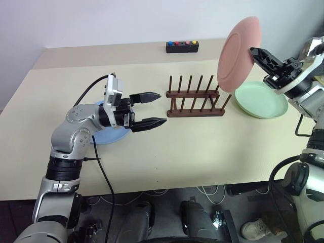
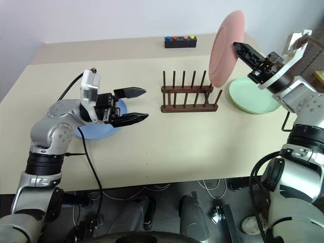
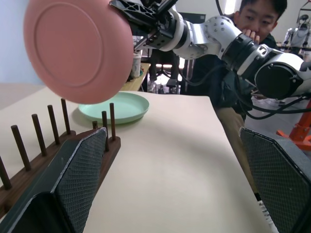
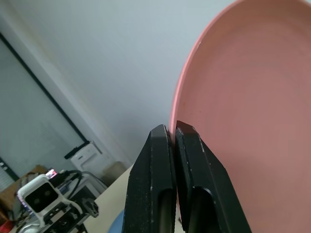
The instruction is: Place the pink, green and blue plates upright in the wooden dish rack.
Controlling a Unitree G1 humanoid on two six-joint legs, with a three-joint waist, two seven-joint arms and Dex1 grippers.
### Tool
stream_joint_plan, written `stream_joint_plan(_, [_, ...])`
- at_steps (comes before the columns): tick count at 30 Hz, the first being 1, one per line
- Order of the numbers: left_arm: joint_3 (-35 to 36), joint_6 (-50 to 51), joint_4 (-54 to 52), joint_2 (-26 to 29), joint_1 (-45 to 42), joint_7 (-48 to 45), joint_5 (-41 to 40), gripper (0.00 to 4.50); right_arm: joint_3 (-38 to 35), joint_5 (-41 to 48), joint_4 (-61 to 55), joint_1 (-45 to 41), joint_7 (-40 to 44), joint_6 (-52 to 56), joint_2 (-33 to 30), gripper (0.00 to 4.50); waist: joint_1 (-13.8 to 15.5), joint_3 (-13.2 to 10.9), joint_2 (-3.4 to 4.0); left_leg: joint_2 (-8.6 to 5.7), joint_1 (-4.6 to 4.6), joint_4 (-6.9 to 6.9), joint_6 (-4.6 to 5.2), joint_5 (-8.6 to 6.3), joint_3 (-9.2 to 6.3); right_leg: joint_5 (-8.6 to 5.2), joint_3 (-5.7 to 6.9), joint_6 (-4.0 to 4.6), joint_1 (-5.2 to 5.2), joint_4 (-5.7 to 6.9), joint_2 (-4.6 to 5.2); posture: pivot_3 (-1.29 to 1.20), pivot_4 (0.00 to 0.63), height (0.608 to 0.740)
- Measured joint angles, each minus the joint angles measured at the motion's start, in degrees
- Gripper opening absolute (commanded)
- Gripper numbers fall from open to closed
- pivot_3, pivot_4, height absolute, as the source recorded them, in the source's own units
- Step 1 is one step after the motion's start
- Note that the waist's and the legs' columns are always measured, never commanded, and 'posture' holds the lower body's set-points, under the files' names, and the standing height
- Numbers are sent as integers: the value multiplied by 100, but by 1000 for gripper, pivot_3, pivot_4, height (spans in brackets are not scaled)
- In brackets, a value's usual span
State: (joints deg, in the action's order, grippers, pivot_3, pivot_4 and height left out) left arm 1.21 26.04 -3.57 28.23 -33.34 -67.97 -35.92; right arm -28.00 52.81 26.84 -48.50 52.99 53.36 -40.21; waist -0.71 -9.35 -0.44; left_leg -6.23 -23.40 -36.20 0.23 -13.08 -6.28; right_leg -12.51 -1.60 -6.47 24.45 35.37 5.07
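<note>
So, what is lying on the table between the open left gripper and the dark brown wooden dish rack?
Nothing: in the left eye view only bare beige table separates the left gripper from the dark brown wooden dish rack.

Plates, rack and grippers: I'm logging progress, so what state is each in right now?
pink plate: held in the air, on edge, above the rack's right end
green plate: flat on the table
blue plate: flat on the table
wooden dish rack: empty
left gripper: open, empty
right gripper: shut on the pink plate's rim
</note>
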Motion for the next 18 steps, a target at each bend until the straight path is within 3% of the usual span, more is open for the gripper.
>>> stream_joint_plan(18, [-3,-1,-3,8,-3,54,-34,4500,334,-640,410,118,343,-256,-72,31,0,0,0,0,0,0,0,0,0,0,0,0,0,0,0,0,150,740])
